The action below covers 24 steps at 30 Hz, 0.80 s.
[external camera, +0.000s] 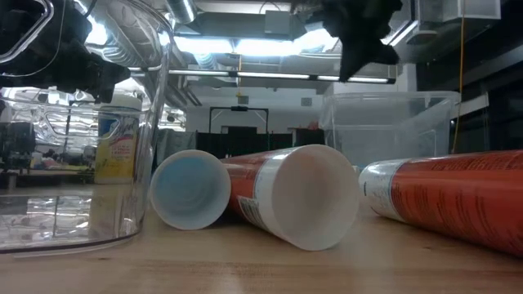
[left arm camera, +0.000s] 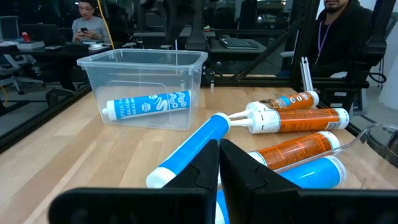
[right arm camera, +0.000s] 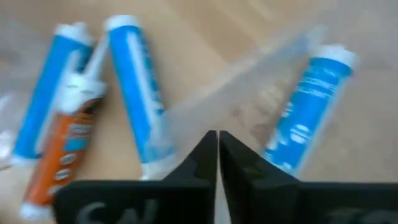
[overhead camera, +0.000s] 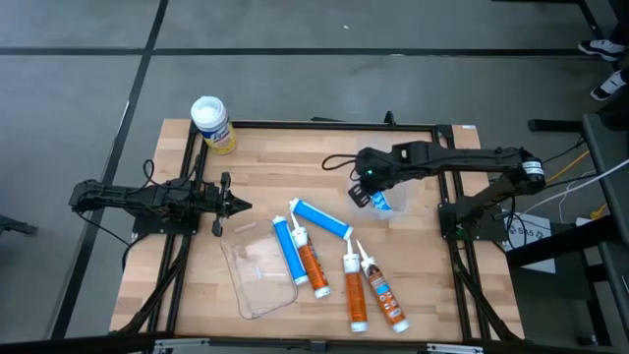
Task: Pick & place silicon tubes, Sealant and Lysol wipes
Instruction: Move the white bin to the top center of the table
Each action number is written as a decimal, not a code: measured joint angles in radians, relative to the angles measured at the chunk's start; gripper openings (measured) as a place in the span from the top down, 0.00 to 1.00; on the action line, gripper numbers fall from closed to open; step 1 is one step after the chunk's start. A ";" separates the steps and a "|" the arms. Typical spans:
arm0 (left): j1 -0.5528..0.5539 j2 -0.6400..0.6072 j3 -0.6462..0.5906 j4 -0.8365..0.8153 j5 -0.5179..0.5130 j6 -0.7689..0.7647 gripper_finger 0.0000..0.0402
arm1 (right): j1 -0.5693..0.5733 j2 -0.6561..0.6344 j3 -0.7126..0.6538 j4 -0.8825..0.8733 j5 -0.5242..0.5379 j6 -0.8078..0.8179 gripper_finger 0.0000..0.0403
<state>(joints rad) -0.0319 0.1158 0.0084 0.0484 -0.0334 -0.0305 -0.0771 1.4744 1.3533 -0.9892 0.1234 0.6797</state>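
Wood tabletop [overhead camera: 413,295], near edge: two orange nozzle-tipped sealant tubes [overhead camera: 371,288] lie side by side; just left of them another orange tube [overhead camera: 312,264] beside a slim blue tube [overhead camera: 288,251], which lies just right of the empty clear plastic tray [overhead camera: 257,277].

Mid table: a loose blue silicone tube [overhead camera: 322,217], long axis running diagonally from near the left arm toward the right side.

Left gripper [overhead camera: 236,205] rests at the left edge, fingers pressed together, empty.

Right gripper [overhead camera: 362,194] hovers over the small clear bin [overhead camera: 391,203], fingers pinched together on nothing I can see; one blue tube [right arm camera: 308,109] already lies in that bin.

Far left corner: short yellow Lysol wipes canister [overhead camera: 212,124], white lid, upright, untouched.

Judgement: the loose blue tube lies between the arms, just left of the right gripper, so the right arm probably takes it across its long axis.
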 joint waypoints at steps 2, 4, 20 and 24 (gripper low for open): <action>0.000 0.000 0.000 0.000 0.000 0.000 0.97 | 0.011 -0.004 0.000 0.051 -0.025 -0.037 0.98; 0.000 0.000 0.000 0.000 0.000 0.000 0.97 | 0.022 -0.010 0.000 0.106 -0.027 -0.065 0.97; 0.000 0.000 0.000 0.000 0.000 0.000 0.98 | 0.158 -0.023 0.000 0.376 0.091 -0.401 0.99; 0.000 0.000 0.000 0.000 0.000 0.000 0.98 | 0.219 -0.023 -0.001 0.335 0.043 -0.398 0.98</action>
<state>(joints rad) -0.0320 0.1158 0.0083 0.0486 -0.0334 -0.0306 0.1416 1.4509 1.3525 -0.6538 0.1659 0.2813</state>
